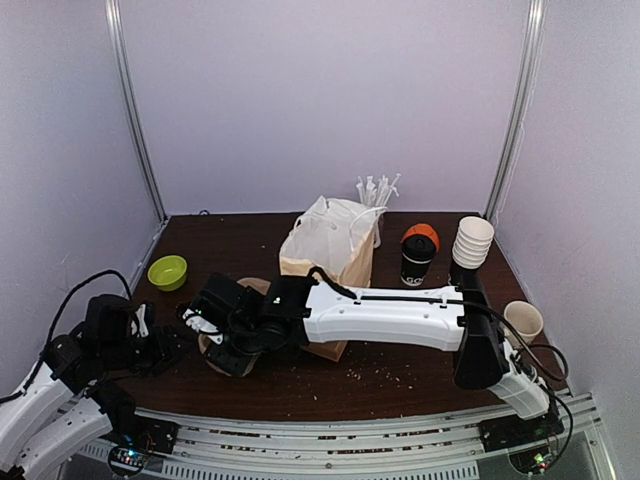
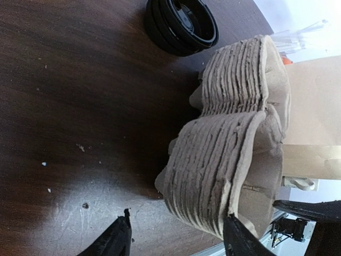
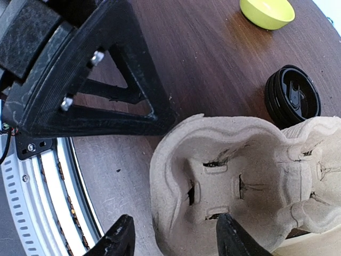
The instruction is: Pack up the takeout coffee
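Observation:
The takeout coffee (image 1: 416,264) is a black paper cup with white print and a black top, standing right of the brown paper bag (image 1: 330,262). It is far from both grippers. A stack of pulp cup carriers (image 1: 232,360) stands at the front left; it also shows in the left wrist view (image 2: 234,160) and the right wrist view (image 3: 240,181). My right gripper (image 1: 215,335) (image 3: 176,237) is open above the stack's near corner, one finger over the rim. My left gripper (image 1: 178,345) (image 2: 178,242) is open and low beside the stack, holding nothing.
A stack of black lids (image 3: 293,101) (image 2: 181,24) lies behind the carriers. A green bowl (image 1: 167,272) sits at the left. White paper cups (image 1: 472,242), a cream mug (image 1: 523,322) and a holder of white stirrers (image 1: 377,190) stand right and back.

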Robot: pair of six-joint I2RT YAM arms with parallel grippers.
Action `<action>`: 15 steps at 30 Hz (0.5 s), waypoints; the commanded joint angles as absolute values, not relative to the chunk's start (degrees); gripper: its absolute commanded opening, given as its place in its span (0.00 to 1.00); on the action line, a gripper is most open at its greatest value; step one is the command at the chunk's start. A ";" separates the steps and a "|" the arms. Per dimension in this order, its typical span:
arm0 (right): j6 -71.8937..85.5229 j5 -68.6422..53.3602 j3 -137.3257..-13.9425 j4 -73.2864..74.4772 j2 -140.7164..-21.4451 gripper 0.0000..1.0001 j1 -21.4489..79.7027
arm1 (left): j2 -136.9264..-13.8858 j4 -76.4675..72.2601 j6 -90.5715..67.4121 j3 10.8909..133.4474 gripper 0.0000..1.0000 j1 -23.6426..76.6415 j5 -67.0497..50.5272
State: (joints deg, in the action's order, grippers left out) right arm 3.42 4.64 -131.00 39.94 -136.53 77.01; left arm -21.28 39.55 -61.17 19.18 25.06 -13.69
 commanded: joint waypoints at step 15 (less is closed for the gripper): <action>12.49 -1.65 -135.70 36.35 -141.63 0.52 74.88 | -18.98 40.22 -59.77 19.51 0.60 24.64 -16.62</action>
State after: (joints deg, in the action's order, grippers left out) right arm 9.96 -0.30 -133.86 36.82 -140.42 75.44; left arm -19.46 40.93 -60.84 19.18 25.06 -15.68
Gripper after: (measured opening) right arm 0.550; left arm 0.601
